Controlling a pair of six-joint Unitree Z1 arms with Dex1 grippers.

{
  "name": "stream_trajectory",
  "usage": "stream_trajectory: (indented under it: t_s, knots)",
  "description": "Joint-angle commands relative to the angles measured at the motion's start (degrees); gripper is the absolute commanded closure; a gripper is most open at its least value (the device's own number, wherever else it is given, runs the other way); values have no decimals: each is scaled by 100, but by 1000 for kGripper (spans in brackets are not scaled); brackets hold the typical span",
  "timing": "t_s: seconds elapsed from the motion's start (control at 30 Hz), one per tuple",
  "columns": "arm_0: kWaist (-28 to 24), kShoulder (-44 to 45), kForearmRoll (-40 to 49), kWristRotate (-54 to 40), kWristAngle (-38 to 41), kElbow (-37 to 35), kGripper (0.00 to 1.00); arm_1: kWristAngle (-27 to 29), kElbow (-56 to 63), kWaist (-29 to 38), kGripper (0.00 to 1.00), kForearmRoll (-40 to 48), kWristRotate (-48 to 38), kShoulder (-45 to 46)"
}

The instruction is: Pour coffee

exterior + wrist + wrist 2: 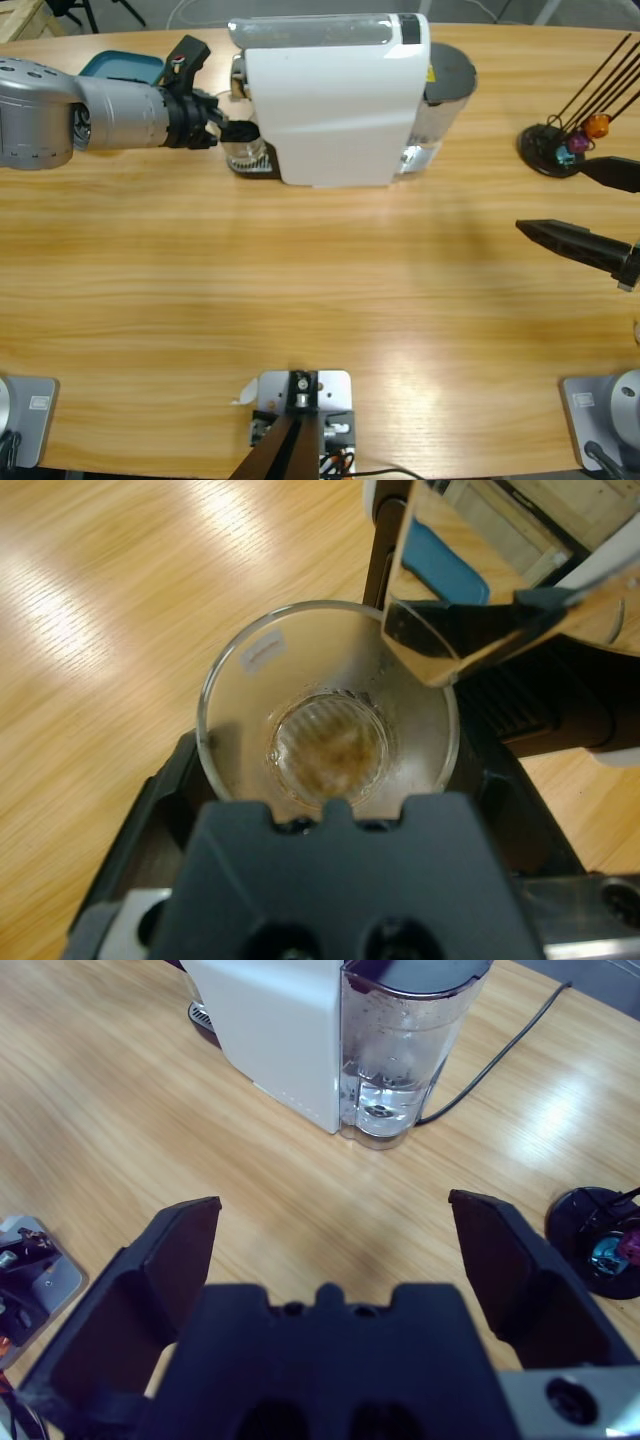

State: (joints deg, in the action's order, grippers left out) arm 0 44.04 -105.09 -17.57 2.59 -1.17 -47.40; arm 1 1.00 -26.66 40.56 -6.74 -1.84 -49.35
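Note:
A clear glass cup stands on the drip tray under the chrome spout of the white coffee machine. My left gripper is shut on the cup, one black jaw on each side of it. A thin brownish film of coffee lies at the bottom of the cup. From above, the left gripper reaches in from the left to the cup at the machine's front. My right gripper hovers open and empty at the right edge, and the right wrist view shows this gripper facing the machine.
A water tank part-filled with water sits at the machine's back, with a black cable trailing away. A black capsule stand with coloured capsules is at the far right. A teal tray lies behind the left arm.

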Motion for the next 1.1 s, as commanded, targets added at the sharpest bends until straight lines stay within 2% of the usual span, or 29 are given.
stream_trajectory:
  t_s: [0.03, 0.1, 0.23, 0.37, 0.43, 0.67, 0.87, 1.1]
  knots:
    - [-75, -11, -36, -37, -451, 228, 520, 49, 161, -83, 0, 50, -89, -136]
    - [-271, 281, -36, 112, -792, 506, 520, 49, 161, -83, 0, 50, -89, -136]
    - [-1096, 1077, -36, 300, -860, 1019, 519, 39, 161, -83, 0, 50, -89, -136]
    - [-1913, 1703, -36, 295, -822, 894, 516, 14, 161, -83, 0, 50, -89, -136]
    - [-2246, 1745, -36, 304, -755, 762, 518, 14, 161, -83, 0, 50, -89, -127]
    - [-2840, 1117, -187, 691, -692, 601, 515, 5, 161, -83, 0, 50, -89, -67]
    - [-3239, 442, -653, 945, -655, 601, 515, 5, 161, -83, 0, 50, -89, -74]
    - [-3358, -292, -2023, 786, -655, 806, 515, 5, 161, -83, 0, 50, -106, -74]
